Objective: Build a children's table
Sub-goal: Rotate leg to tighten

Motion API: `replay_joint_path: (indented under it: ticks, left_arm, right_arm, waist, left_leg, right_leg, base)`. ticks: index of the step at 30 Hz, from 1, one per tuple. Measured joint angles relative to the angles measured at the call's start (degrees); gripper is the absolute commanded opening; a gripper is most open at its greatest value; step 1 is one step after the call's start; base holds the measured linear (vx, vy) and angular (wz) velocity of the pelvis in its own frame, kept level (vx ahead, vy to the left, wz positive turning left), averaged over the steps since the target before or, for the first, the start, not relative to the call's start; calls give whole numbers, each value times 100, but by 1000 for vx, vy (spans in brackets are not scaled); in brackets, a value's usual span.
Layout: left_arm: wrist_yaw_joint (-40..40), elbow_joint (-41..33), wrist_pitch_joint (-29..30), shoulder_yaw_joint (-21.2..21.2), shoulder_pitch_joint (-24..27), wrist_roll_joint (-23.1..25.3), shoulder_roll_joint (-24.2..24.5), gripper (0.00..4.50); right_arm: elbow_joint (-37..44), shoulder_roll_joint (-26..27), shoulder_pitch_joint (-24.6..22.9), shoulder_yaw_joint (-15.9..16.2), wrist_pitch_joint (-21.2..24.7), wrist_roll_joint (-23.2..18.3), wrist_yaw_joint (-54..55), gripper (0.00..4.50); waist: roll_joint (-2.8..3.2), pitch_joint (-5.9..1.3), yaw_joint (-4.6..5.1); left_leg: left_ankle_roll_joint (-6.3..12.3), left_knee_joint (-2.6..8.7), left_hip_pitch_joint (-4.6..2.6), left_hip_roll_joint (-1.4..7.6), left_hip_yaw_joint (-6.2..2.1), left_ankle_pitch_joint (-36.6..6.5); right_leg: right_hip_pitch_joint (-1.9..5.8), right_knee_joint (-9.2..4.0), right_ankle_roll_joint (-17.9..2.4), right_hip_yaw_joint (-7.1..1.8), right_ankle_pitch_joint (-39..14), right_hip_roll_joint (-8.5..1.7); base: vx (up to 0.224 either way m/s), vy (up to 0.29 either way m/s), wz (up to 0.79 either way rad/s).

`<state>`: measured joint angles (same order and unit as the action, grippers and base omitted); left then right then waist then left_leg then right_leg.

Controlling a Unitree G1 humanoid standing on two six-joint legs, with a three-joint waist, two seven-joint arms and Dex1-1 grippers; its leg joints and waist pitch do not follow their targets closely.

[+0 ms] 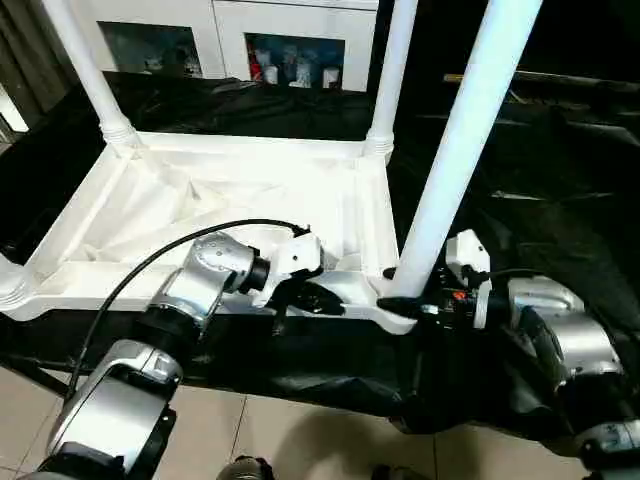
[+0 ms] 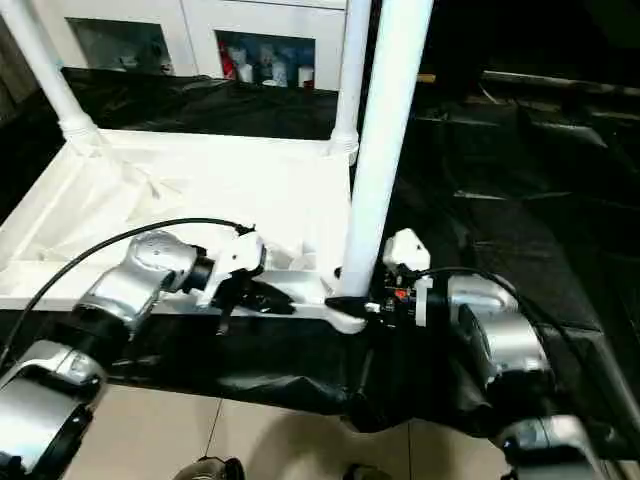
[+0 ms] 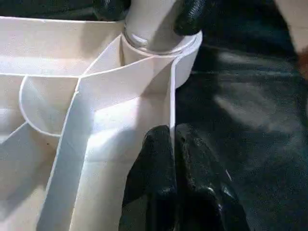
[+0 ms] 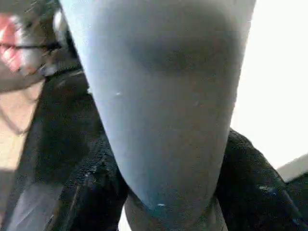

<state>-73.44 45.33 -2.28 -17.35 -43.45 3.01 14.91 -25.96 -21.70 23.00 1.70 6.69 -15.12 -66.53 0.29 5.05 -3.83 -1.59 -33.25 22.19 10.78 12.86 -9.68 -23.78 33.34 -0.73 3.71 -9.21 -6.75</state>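
Upside down on the black-draped desk: the children's table, ribbed underside up, white against the dark cloth. Two far legs already standing in their corner sockets; a third socket at the near left also carrying a leg, only partly in view. Fourth leg now upright in the near right corner socket, tilted slightly toward the right. Judged to be the last-leg step, with seating well along but perhaps not finished: a ring of the leg's base visible above the socket rim in the left wrist view.

Right tool wrapped around the base of that leg, black fingers pressed on both sides just above the socket. Left tool clamped on the top's near rim wall, one finger each side of the thin wall, steadying the top.

Next move, by judgement: push the leg straight down along the socket's axis, perhaps with a twist, while keeping the rim pinned so the top neither slides on the cloth nor tips.
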Motion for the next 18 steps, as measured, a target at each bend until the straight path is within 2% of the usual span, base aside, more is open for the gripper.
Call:
replay_joint_path:
  ticks: [2, 5, 8, 12, 17, 18]
  left_arm:
    - [224, 87, 19, 35, -5, 28, -86, 0]
    - [912, 369, 149, 80, -174, 201, -368, 0]
    - [1404, 497, 238, 92, -232, 302, -624, 0]
    - [2332, 755, 365, 112, -330, 478, -1070, 0]
    - [2526, 821, 347, 113, -332, 554, -1201, 0]
    - [2505, 830, 326, 114, -334, 556, -1198, 0]
  right_arm:
    - [69, 109, -121, -93, -21, 6, 317, 211]
    - [129, 553, -321, -393, -268, 196, 1492, 209]
    - [105, 747, -341, -480, -367, 389, 2292, 203]
    - [-175, 1297, -172, -692, -552, 729, 3835, 199]
    - [-243, 1323, -111, -702, -559, 876, 4052, 199]
    - [-238, 1306, -115, -702, -551, 863, 4009, 252]
  waist:
    - [-1, 0, 4]
    - [-5, -11, 40]
    - [-10, -24, 80]
    - [-2, -32, 177]
    - [30, -29, 195]
    - [29, -29, 195]
  left_leg:
    - [-1, 3, -5, 0, 3, 0]
    - [-3, 7, -29, -2, 0, -1]
    - [-3, 10, -33, -13, -4, -1]
    - [-2, 50, -83, -41, -22, -2]
    - [0, 120, -97, -95, -76, -3]
    - [0, 122, -99, -96, -76, -2]
  right_leg:
    - [8, 0, 1, -4, 0, 0]
    - [37, -16, 40, -4, -24, 0]
    - [50, -46, 45, -9, -27, -1]
    - [94, -141, 83, -6, -52, -4]
    - [137, -266, 101, 6, -63, -12]
    - [157, -267, 101, 4, -63, -12]
  base:
    - [0, 0, 0]
    - [0, 0, 0]
    - [0, 0, 0]
    - [0, 0, 0]
    - [0, 0, 0]
    - [0, 0, 0]
